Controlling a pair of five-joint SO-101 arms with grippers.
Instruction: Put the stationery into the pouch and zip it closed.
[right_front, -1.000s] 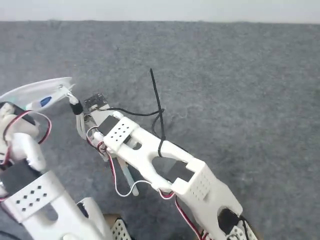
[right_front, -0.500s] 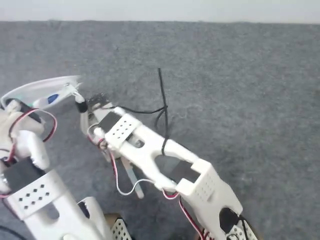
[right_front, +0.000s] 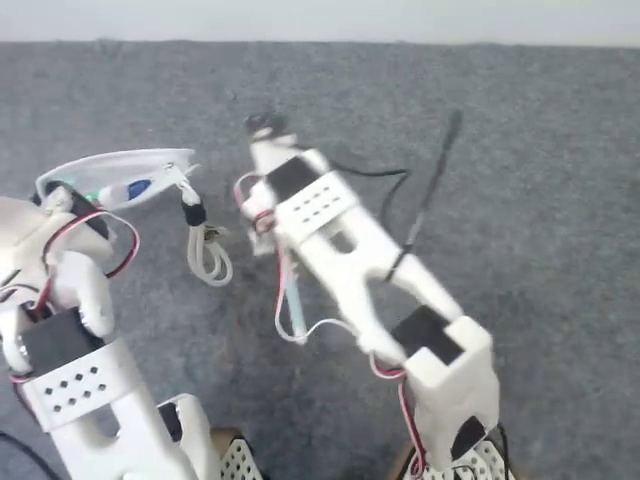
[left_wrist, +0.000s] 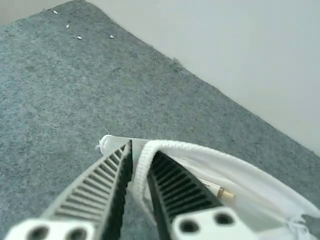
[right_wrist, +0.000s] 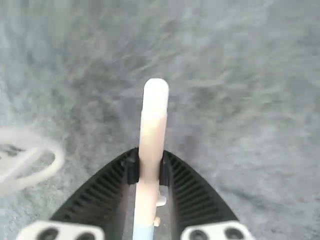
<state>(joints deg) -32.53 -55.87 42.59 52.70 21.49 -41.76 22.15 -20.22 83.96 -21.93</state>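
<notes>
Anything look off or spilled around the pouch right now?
Nothing stands out. The left gripper pinches the pouch by its rim, its cord loop hangs loose, and the right gripper clamps a pen.

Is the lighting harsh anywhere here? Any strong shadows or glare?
High view: soft, even light, only faint shadows on the grey mat, no glare. Left wrist view: bright wall, no glare on the pouch in the left gripper. Right wrist view: the pen in the right gripper is brightly lit.
</notes>
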